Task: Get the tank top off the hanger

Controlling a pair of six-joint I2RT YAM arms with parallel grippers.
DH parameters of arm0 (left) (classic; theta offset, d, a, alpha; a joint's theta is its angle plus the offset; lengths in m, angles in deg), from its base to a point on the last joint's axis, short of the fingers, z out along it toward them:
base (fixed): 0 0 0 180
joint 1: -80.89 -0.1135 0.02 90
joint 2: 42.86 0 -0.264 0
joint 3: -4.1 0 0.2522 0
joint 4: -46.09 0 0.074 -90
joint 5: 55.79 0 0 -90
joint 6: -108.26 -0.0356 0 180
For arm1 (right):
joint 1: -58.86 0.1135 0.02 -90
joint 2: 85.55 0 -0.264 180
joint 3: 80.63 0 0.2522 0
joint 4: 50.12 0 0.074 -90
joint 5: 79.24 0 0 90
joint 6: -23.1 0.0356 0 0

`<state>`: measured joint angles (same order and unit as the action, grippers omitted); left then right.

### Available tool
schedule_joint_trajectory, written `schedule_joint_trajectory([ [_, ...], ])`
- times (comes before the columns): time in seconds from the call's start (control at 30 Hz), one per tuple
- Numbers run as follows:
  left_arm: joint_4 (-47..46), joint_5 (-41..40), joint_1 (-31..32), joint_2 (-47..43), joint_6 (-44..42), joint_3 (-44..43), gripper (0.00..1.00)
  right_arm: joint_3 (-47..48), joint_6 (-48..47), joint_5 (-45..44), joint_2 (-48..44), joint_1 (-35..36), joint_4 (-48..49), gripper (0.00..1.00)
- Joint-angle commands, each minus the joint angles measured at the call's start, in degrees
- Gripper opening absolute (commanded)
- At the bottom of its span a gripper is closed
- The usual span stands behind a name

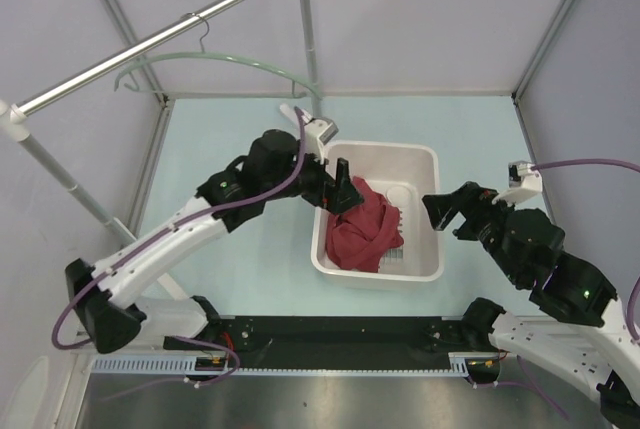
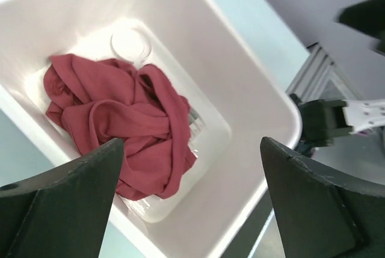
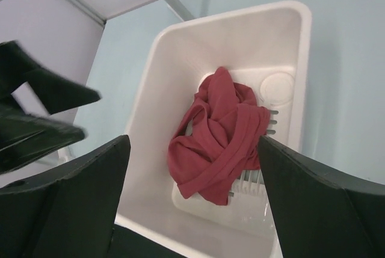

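1. The left fingers [image 2: 66,204] are spread wide and released, with nothing between them. In the left wrist view the crumpled cloth lies well below the gap, apart from both tips.
2. In the top view the left fingers [image 1: 343,181] hang over the left rim of the basket [image 1: 380,146], above the cloth.
3. The right fingers [image 3: 66,204] are also spread wide and grasp nothing. In the top view they [image 1: 440,211] hover just beside the basket's right rim, pointing toward it without touching.
4. One tank top [image 1: 362,224], dark red, lies bunched in a heap inside the basket, toward its left and near side, resting on the slotted floor. It is off the hanger and no finger touches it [image 2: 120,113] [image 3: 219,132].
5. One hanger [image 1: 220,59], pale green, hangs bare by its hook from the silver rail [image 1: 150,44] at the far left, well apart from the basket.
6. There is one white basket, standing on the pale green counter [image 1: 250,239] between the two arms, and one rail.
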<state>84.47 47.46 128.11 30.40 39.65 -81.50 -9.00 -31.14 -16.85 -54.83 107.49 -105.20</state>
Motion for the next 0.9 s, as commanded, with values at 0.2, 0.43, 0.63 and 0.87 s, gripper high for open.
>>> schedule_joint_trajectory([
  [0.2,-12.7,6.0,0.7,-31.4,12.1,22.1,0.99,-1.1,25.2,-14.6,-5.6,-0.2,-16.7,1.00],
  [0.43,-15.9,0.8,0.7,-54.9,20.4,42.0,0.99,-10.4,38.9,-16.7,-14.9,-0.2,-23.9,1.00],
  [0.63,-17.9,-10.9,0.7,-74.2,25.3,55.4,1.00,-21.0,44.6,-20.1,-20.6,-0.1,-24.7,1.00],
  [0.87,-15.2,-17.0,0.7,-78.4,31.8,60.2,0.99,-25.7,42.9,-16.8,-22.1,0.1,-17.8,1.00],
])
